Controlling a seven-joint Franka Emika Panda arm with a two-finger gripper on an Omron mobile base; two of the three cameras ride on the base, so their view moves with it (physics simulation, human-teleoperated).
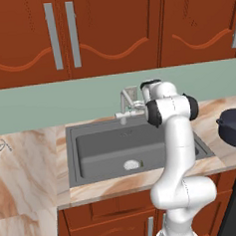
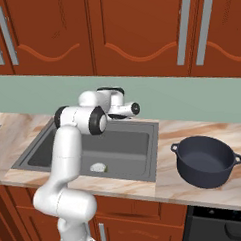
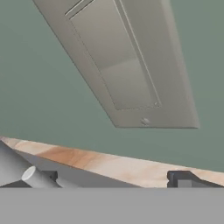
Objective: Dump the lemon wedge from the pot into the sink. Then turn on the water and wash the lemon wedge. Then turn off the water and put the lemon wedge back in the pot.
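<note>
The lemon wedge (image 1: pixel 141 162) lies on the floor of the sink (image 1: pixel 91 142), a tiny yellowish-green sliver just beside the round silver-white drain (image 1: pixel 131 164), at about three o'clock of it in the left base view. From the right base view it sits at the drain's four o'clock (image 2: pixel 105 169). It is so small against the dark grey basin that its shape is hard to make out; it reads as a pale speck, much smaller than the drain disc.

Its nearness to the drain is my main worry. Once the water runs, I judge the flow could nudge the sliver onto or into the drain opening, where picking it up would be awkward. Its size is the second worry: a grasp that comes down slightly off would close on nothing or flick it away across the smooth basin.

Outward from there, the faucet (image 1: pixel 129 102) stands at the sink's back edge, at twelve o'clock of the basin. The end effector (image 2: pixel 135 109) hangs right by it, fingers spread wide with nothing between them. In the hand view a pale cylindrical part of the faucet (image 3: pixel 37 177) sits low at seven o'clock. If the hand swings carelessly, it could miss the faucet lever.

The pot (image 2: pixel 206 161) rests upright on the marble surface (image 2: pixel 171 182), well apart from the sink at its three o'clock.
</note>
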